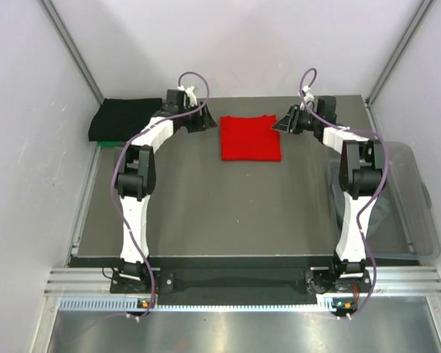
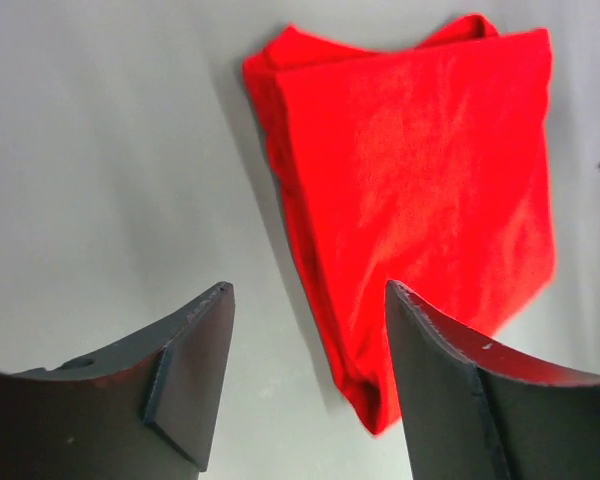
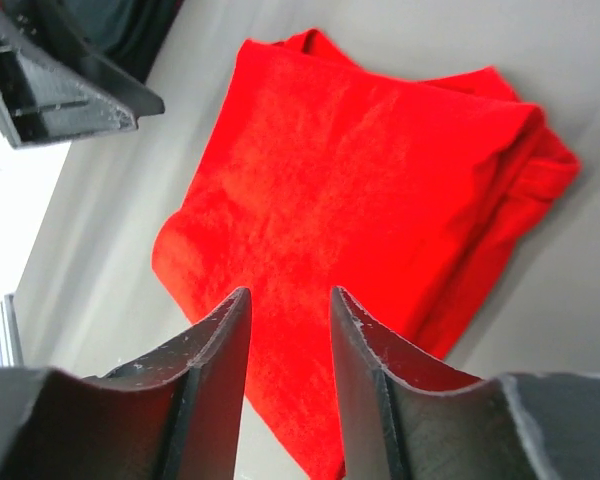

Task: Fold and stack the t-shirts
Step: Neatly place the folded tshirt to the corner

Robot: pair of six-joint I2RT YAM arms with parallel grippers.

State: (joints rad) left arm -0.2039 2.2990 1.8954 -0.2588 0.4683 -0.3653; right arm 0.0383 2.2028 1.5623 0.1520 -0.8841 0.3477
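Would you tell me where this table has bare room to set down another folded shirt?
The widest bare stretch of table is the near half, bordered by the red t-shirt behind, the left arm and right arm at the sides and the front edge. The far strip is crowded: the left pincer and right pincer flank the red t-shirt closely.

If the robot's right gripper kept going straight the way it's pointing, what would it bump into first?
Most likely the folded red t-shirt. The right gripper points its open fingers at the cloth, and nothing else shows in between. How far above the shirt it hangs is hard to judge.
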